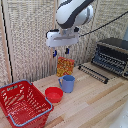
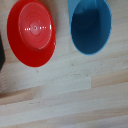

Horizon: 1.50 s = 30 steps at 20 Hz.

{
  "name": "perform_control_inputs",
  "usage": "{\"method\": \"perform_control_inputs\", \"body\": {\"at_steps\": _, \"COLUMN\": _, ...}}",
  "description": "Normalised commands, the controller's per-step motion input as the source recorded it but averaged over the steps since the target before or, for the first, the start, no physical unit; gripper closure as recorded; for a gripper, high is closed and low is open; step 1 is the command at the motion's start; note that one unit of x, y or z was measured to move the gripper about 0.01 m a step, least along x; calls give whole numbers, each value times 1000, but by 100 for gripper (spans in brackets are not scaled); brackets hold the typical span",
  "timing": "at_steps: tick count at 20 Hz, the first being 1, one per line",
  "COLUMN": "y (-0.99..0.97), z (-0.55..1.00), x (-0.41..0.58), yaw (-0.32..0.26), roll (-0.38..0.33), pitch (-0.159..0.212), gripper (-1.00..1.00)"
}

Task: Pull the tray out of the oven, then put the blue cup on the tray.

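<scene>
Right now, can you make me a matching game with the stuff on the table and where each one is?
Things:
1. light-blue plastic cup
2. red plastic wire basket
3. black and silver toaster oven
4. dark metal wire tray

Places:
A. far on the exterior view's right
B. lying on the table in front of the oven
C. beside the red bowl
D. near corner, exterior view's left

Pairs: 1-C, 2-D, 3-A, 4-B

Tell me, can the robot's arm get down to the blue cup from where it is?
Probably yes. The gripper hangs in open air above the blue cup, with nothing between them. The cup stands upright with its mouth open. The red bowl sits close beside it, so the jaws have little room on that side.
</scene>
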Motion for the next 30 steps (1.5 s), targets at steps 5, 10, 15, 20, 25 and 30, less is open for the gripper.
{"method": "perform_control_inputs", "body": {"at_steps": 5, "y": -122, "z": 14, "x": -143, "yaw": 211, "roll": -303, "pitch": -37, "gripper": -100}}
{"method": "perform_control_inputs", "body": {"at_steps": 10, "y": -158, "z": 2, "x": -169, "yaw": 200, "roll": -317, "pitch": -43, "gripper": -100}}
{"method": "perform_control_inputs", "body": {"at_steps": 15, "y": -169, "z": 0, "x": -155, "yaw": 194, "roll": -324, "pitch": -43, "gripper": -100}}
{"method": "perform_control_inputs", "body": {"at_steps": 20, "y": -223, "z": 0, "x": -102, "yaw": 167, "roll": -341, "pitch": -66, "gripper": -100}}
{"method": "perform_control_inputs", "body": {"at_steps": 25, "y": -370, "z": 9, "x": -134, "yaw": 124, "roll": -336, "pitch": -116, "gripper": -100}}
{"method": "perform_control_inputs", "body": {"at_steps": 30, "y": -472, "z": 14, "x": -69, "yaw": 95, "roll": -314, "pitch": -136, "gripper": -100}}
